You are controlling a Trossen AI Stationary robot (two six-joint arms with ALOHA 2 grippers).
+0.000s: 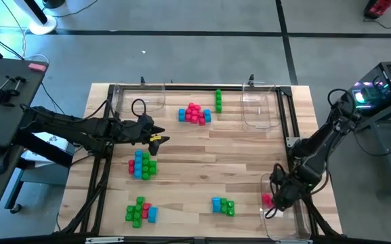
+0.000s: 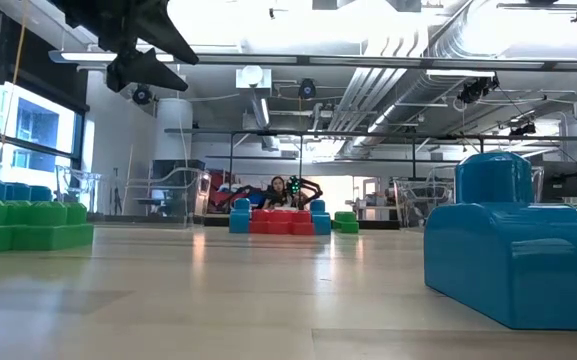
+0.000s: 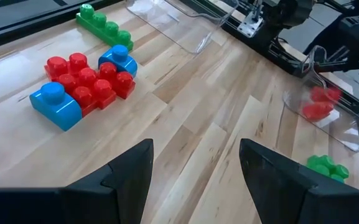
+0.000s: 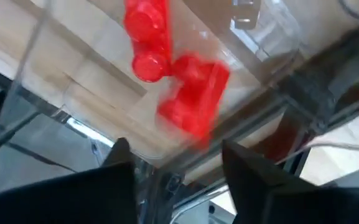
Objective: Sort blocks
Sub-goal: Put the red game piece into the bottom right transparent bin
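Small blocks lie in groups on the wooden table: a red-and-blue cluster (image 1: pixel 194 114) (image 3: pixel 86 81), a green row (image 1: pixel 218 100) (image 3: pixel 104 25), a mixed cluster (image 1: pixel 142 165), another mixed one (image 1: pixel 139 211) and a blue-green pair (image 1: pixel 223 205). My left gripper (image 1: pixel 156 135) (image 3: pixel 195 180) hovers open above bare wood, between the red-and-blue cluster and the mixed cluster. My right gripper (image 1: pixel 276 196) (image 4: pixel 179 168) is open over the near-right clear tray (image 1: pixel 286 220). Red blocks (image 4: pixel 148 37) lie in that tray, and one red block (image 4: pixel 195 96) shows blurred below the fingers.
Two more clear trays stand at the far edge, one on the left (image 1: pixel 141 98) and one on the right (image 1: pixel 259 108). Black rails frame the table's sides. Open wood lies in the table's middle (image 1: pixel 209 163). A person sits far behind the table (image 2: pixel 278 188).
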